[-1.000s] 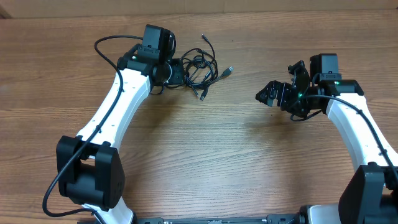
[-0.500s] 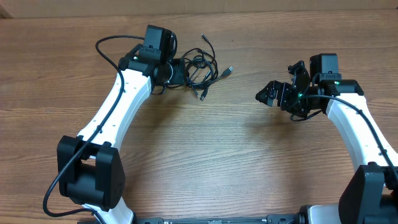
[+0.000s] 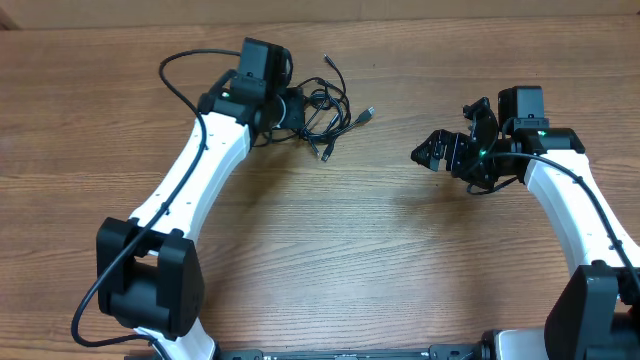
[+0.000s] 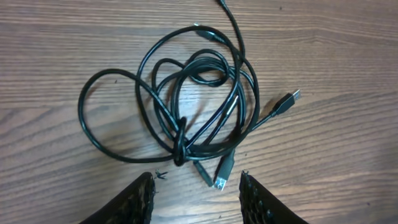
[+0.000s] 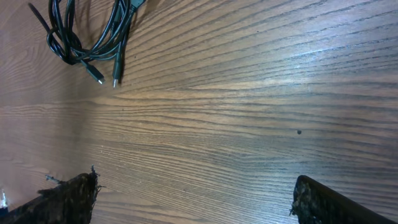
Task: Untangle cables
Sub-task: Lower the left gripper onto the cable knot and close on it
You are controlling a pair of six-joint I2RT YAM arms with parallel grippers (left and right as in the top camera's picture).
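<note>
— Well, where are the cables (image 4: pixel 179 144)?
— Knotted just ahead of my left gripper (image 4: pixel 196 180), plugs nearest it. I see its jaws spread, gripping nothing. Right gripper (image 3: pixel 440 152): spread too, well apart.

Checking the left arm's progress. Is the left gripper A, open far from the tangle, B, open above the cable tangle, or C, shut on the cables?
B: the left gripper has its fingers apart, and the tangled black cables lie loose well below their tips.
</note>
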